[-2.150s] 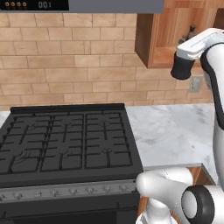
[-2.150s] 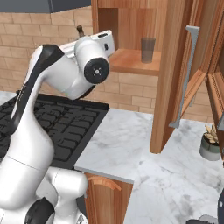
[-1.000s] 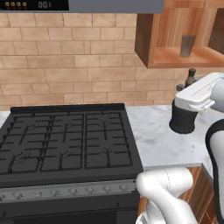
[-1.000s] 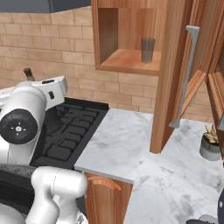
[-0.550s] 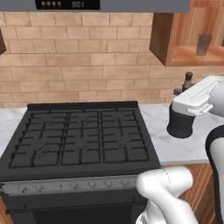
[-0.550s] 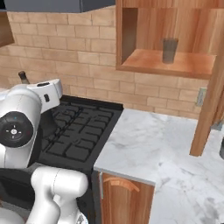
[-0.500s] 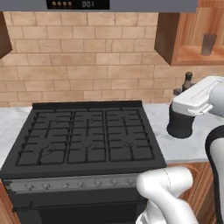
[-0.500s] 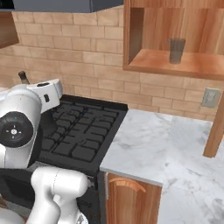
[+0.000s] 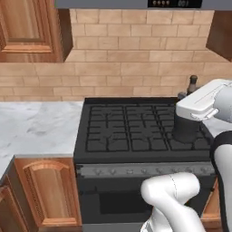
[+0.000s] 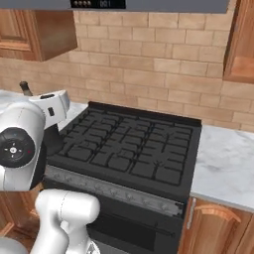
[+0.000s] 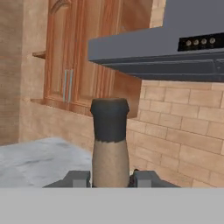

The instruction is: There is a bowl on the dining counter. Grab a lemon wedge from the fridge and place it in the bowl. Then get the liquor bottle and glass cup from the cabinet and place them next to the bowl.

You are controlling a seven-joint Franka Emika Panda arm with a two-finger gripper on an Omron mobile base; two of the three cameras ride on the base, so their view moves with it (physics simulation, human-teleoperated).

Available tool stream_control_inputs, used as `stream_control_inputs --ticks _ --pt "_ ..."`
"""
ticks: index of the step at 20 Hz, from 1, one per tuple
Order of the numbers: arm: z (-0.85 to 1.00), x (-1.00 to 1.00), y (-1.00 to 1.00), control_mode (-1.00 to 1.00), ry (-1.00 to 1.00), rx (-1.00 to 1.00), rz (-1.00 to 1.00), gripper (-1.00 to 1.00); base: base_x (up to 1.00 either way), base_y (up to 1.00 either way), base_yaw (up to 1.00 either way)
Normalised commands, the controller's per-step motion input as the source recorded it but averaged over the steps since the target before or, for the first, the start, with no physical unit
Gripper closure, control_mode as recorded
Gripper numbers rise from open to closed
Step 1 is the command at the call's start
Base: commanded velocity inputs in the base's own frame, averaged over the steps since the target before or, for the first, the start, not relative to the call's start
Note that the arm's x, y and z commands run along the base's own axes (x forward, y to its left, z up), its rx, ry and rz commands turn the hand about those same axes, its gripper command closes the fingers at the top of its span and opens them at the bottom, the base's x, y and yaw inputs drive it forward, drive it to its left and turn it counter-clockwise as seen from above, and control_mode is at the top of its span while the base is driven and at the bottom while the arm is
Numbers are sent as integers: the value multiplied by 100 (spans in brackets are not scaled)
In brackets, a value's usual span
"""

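While the two-finger gripper [image 11: 109, 177] clenched the small dark liquor bottle [image 11: 109, 140] by its narrow tan neck, the bottle stood upright in the hand in front of the black gas stove [image 9: 136, 127], its stopper [image 9: 193, 80] showing.

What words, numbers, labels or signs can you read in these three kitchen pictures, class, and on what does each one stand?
Range hood panel, left base view: small pale digits that read "001".
Same panel in the right base view and hand view: pale dots and marks, unreadable.
Liquor bottle, held in the gripper: no label readable.
Stove and wooden cabinets: no text.
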Motion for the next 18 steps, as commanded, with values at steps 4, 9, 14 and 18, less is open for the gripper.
stream_control_inputs --ticks 4,9,14,18 --pt "0 0 0 100 0 0 0 100 -55 100 11" --pt "0 0 0 100 0 0 0 100 -88 93 11" --pt "0 0 0 100 0 0 0 100 -100 42 14" --pt "0 0 0 100 0 0 0 100 -100 40 12"
